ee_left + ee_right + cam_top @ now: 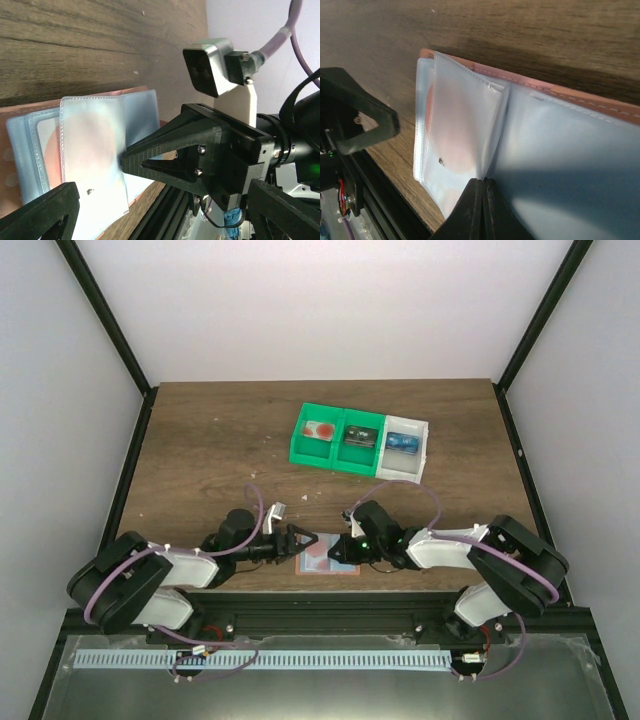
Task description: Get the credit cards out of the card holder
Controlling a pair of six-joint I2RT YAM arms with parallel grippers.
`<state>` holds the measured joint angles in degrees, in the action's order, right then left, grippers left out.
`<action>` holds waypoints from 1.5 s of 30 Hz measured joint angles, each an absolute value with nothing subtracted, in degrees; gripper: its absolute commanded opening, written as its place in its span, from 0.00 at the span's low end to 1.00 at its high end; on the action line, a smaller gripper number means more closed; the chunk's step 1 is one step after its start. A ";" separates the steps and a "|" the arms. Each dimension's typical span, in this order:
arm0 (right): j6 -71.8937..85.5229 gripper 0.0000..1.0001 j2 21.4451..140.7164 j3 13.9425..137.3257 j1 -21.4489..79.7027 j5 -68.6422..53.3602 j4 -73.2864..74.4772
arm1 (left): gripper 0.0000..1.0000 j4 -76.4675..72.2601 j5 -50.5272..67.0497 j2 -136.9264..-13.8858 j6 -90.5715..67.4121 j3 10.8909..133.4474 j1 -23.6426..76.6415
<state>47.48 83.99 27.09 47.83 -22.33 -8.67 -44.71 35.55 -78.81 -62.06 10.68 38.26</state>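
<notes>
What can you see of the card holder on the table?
The card holder lies open on the wooden table, near its edge by the arms. Its cover looks salmon-pink with stitched seams; inside are glossy, light-blue clear plastic sleeves. The shut right gripper pinches one sleeve's edge; the open left gripper is close beside it.

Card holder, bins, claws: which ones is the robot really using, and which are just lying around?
Job: card holder, card in its clear pocket, right claw pinching a pocket, left claw open.
Lying about: green bins, white bin, little things inside them.
</notes>
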 measured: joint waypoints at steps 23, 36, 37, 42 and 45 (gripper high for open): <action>50.24 0.01 84.73 24.51 47.83 -23.99 -14.31 | 0.96 -51.55 36.82 -87.18 -62.46 10.70 38.22; 50.85 0.00 84.95 23.51 47.83 -24.53 -17.76 | 0.96 -53.17 37.36 -87.77 -64.14 10.70 38.30; 50.96 0.00 84.95 23.18 47.83 -24.60 -18.26 | 0.96 -53.06 37.34 -87.74 -64.16 10.70 38.30; 51.75 0.01 84.95 21.37 47.83 -25.12 -21.02 | 0.96 -52.60 36.99 -87.61 -64.16 10.63 38.30; 51.96 0.01 84.90 21.02 47.83 -25.36 -22.02 | 0.96 -52.29 36.47 -87.24 -64.14 10.46 38.30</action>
